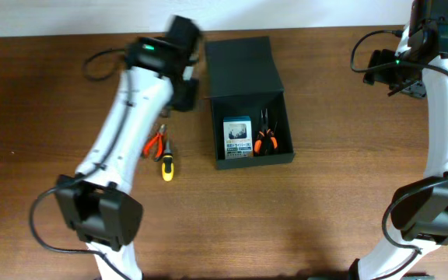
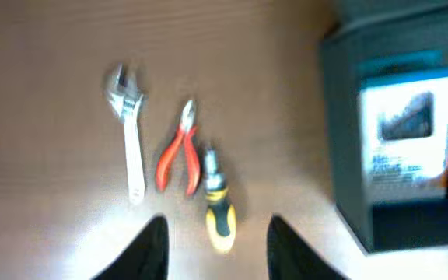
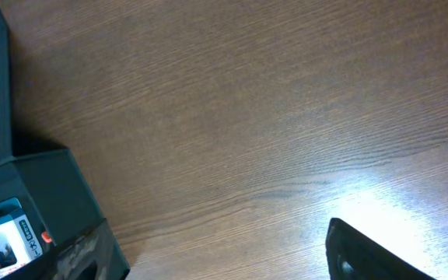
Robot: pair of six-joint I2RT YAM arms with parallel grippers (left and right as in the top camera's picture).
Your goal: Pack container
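Two dark fingers (image 2: 150, 250) of the left gripper (image 2: 216, 227) fill the 6 o'clock edge of the left wrist view. They are partly open with nothing between them, hanging over bare table (image 1: 325, 218). Just past them lies a yellow-handled screwdriver (image 2: 216, 206). Red pliers (image 2: 179, 152) lie close at its 11 o'clock, and a silver wrench (image 2: 131, 144) lies farther out at 9 o'clock. All three rest flat on the wood, apart from the fingers.

From overhead, the container (image 1: 282, 128) sits near the table's centre. It is open, with its flap lid (image 1: 239, 66) laid back flat toward 12 o'clock. Inside lie a blue-and-white card pack (image 1: 238, 138) and, at its 3 o'clock, orange-handled pliers (image 1: 264, 138). The screwdriver and red pliers lie outside at the container's 9 o'clock, partly under the left arm (image 1: 127, 117). That arm hides the wrench from above.

At the container's 2 o'clock, well apart from it, the right gripper (image 1: 401, 76) hangs near the table's far corner. Its wrist view shows one dark edge of it at 5 o'clock, and its fingers are spread wide. The container's corner shows at 8 o'clock in that view.
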